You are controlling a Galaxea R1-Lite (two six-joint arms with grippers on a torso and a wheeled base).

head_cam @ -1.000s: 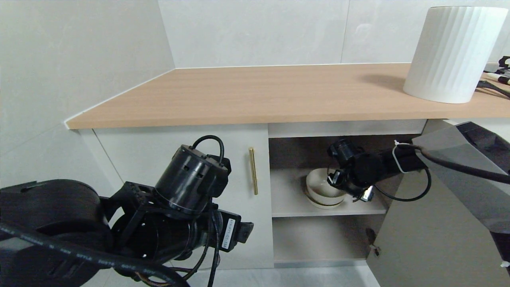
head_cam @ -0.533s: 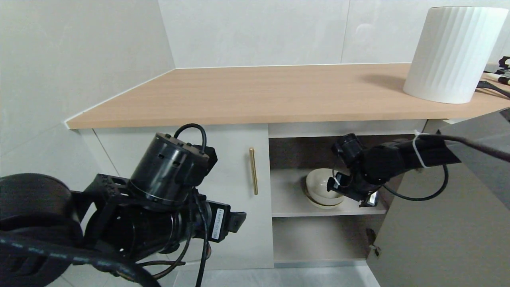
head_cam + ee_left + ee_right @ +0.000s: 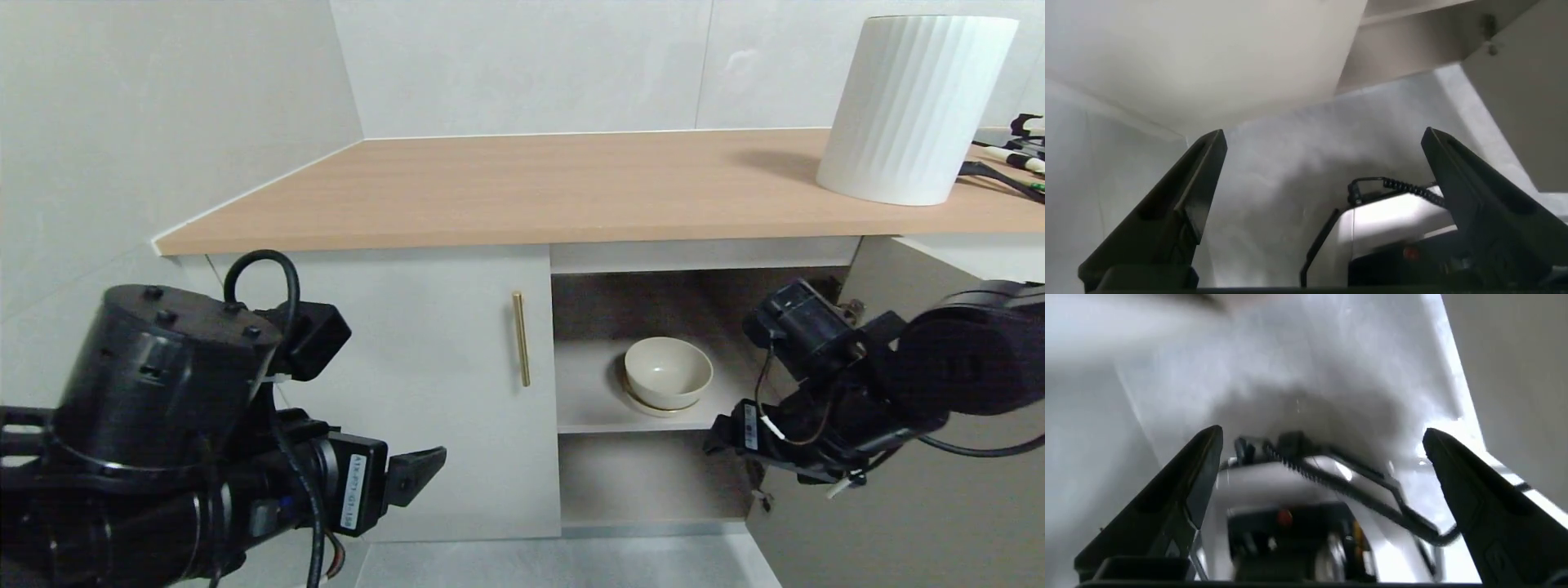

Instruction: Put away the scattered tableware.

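Nearest us, at 7 o'clock in the head view, the left gripper point(image 3: 416, 469) hangs low in front of the closed door point(image 3: 424, 392). Its fingers point(image 3: 1180, 208) are wide apart with nothing between them. At 4 o'clock the right gripper point(image 3: 727, 433) sits just outside the open cabinet point(image 3: 702, 255), below the level of the upper shelf point(image 3: 588, 392). Its fingers point(image 3: 1180, 506) are also spread and empty.

A second ago the right gripper was inside the cabinet, up against the bowl point(image 3: 668, 371). It has since backed out and risen toward us, and the left arm has risen a little and swung off to 8 o'clock. The camera has shifted a little as well.

The bowl now stands alone near the centre of the view, upright on a plate point(image 3: 653, 407) on the upper shelf, apart from both grippers. We judge that this piece is put away. What is left is probably closing the open door point(image 3: 898, 506), or fetching more tableware if any remains.

Farther off, the table point(image 3: 531, 188) runs across the middle. A white ribbed canister point(image 3: 914, 106) stands at 2 o'clock, with a few dark utensils point(image 3: 1008, 159) just beyond it.

Each gripper carries a white sticker point(image 3: 353, 490), but the print on them is too small for us to make out.
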